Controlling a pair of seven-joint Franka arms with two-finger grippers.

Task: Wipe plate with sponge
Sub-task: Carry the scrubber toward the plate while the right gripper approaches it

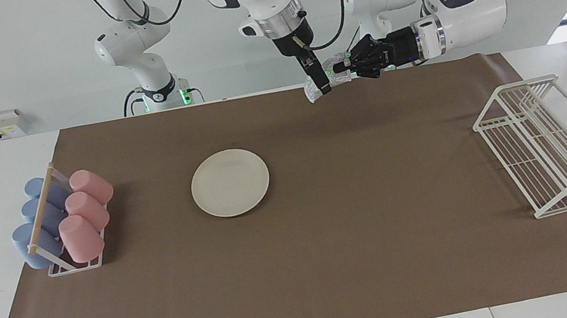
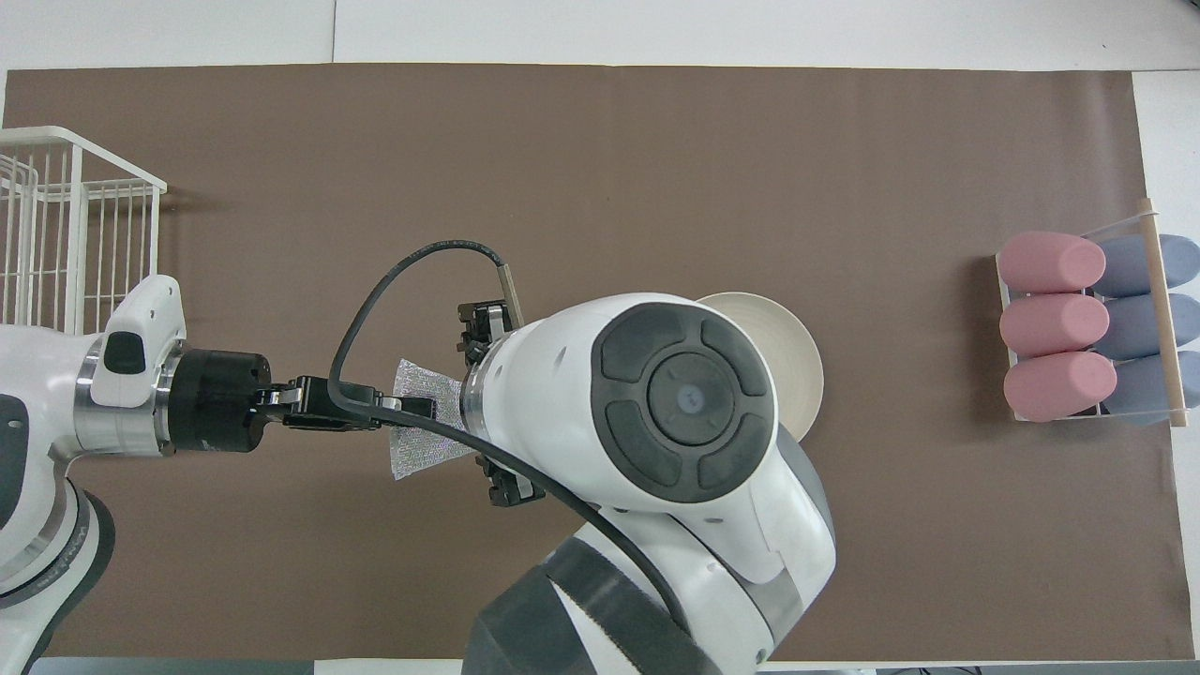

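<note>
The cream-white plate (image 1: 230, 182) lies flat on the brown mat; in the overhead view only its rim (image 2: 804, 375) shows past the right arm. My left gripper (image 1: 342, 66) reaches in sideways above the mat, shut on the silvery mesh sponge (image 1: 334, 75), which hangs in the air. My right gripper (image 1: 322, 85) points down at the sponge's free end. From above it is open, and its two fingers (image 2: 480, 324) stand wide on either side of the sponge (image 2: 422, 452). Both grippers are well clear of the plate.
A rack of pink and blue cups (image 1: 64, 221) sits at the right arm's end of the table. A white wire dish rack (image 1: 550, 147) stands at the left arm's end. The brown mat (image 1: 337, 266) covers most of the table.
</note>
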